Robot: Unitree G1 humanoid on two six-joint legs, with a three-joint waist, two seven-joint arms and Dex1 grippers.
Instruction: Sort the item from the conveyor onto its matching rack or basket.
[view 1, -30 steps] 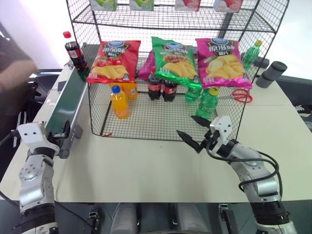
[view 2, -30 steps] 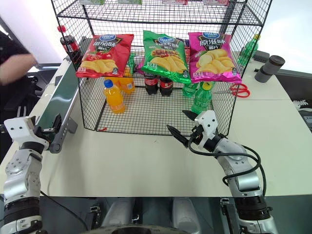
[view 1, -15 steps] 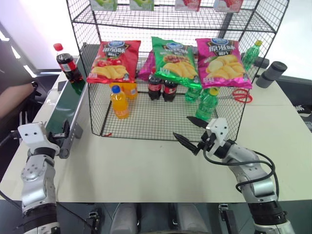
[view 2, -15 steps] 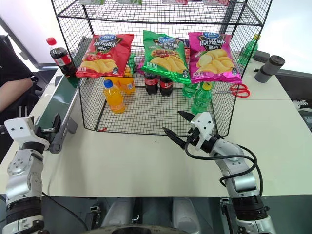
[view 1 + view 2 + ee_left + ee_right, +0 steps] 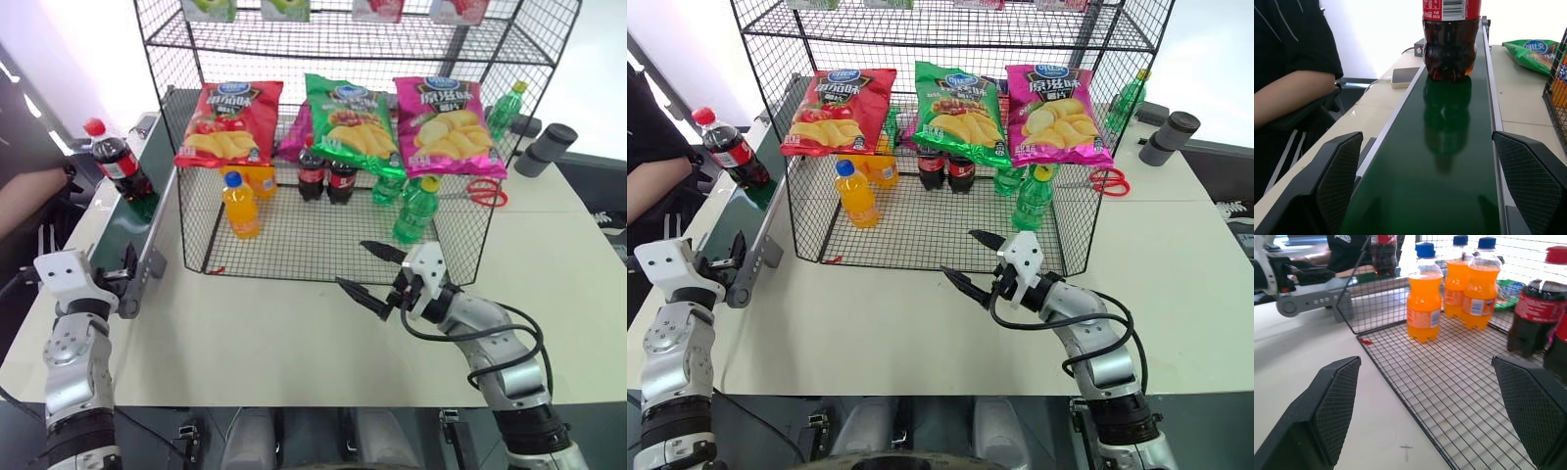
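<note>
A small cola bottle [image 5: 116, 166] with a red cap stands upright on the dark green conveyor [image 5: 137, 230], about midway along the belt. My left gripper [image 5: 120, 272] is open at the belt's near end, level and facing the bottle [image 5: 1449, 44], well short of it. The black wire rack [image 5: 206, 257] stands to the right of the belt. My right gripper [image 5: 364, 271] is open with nothing in it, low over the table at the rack's front edge, pointing left.
The rack's basket tier holds orange soda bottles [image 5: 240, 208], two cola bottles [image 5: 326, 176] and green bottles [image 5: 416, 211]; three chip bags [image 5: 348, 122] hang above. Red scissors [image 5: 485, 193] and a grey cylinder [image 5: 545, 149] lie at the right. A person's arm [image 5: 1293, 93] is left of the belt.
The cola bottle has travelled down the belt toward my left gripper. The person's hand has drawn back from the belt's far end. My right gripper has shifted slightly left.
</note>
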